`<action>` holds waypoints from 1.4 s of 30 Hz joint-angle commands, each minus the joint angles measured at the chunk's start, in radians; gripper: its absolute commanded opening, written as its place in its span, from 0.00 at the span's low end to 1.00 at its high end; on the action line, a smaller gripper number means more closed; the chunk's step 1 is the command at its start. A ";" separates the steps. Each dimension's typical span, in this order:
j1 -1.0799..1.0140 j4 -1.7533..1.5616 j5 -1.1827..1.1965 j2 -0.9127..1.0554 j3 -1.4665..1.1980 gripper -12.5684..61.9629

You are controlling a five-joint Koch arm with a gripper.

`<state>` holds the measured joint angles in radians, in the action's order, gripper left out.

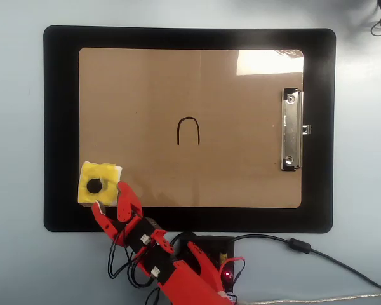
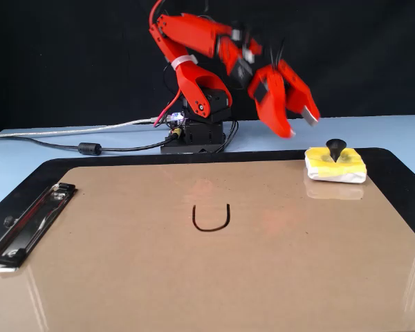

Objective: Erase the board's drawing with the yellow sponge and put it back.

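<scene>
The two red fingers [image 1: 128, 198] are spread apart and hold nothing. They belong to the gripper [image 2: 296, 123], which hangs in the air close to the yellow sponge [image 1: 100, 184] but does not touch it. In the fixed view the gripper is a bit blurry. The yellow sponge sits on a corner of the board [image 1: 241, 165], the corner nearest the robot arm [image 2: 194, 41] and far from the metal clip [image 1: 291, 130]. Its black knob [image 2: 335, 148] points up. The drawing [image 1: 188, 131], a thin black arch, is in the middle of the board, well apart from the sponge, and it is all there. I think the job has only just begun: the sponge must be grabbed, the drawing rubbed off, and the sponge put back.
</scene>
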<state>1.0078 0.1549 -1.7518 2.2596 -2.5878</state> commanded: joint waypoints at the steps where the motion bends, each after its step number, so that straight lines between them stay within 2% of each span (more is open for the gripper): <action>1: 0.012 -0.374 0.000 -0.012 -0.037 0.61; 3: 0.014 -0.460 0.018 -0.048 -0.074 0.61; 12: 0.026 -0.479 0.029 -0.318 -0.003 0.61; 28: 0.049 -0.701 0.049 -0.611 0.066 0.59; 30: 0.049 -0.701 0.049 -0.617 0.069 0.54; 35: 0.044 -0.701 0.051 -0.615 0.060 0.26; 39: 0.040 -0.701 0.063 -0.617 0.057 0.09; 42: 0.014 -0.699 0.063 -0.617 0.058 0.06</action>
<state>1.0247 -0.4847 -1.6828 1.6352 -2.5464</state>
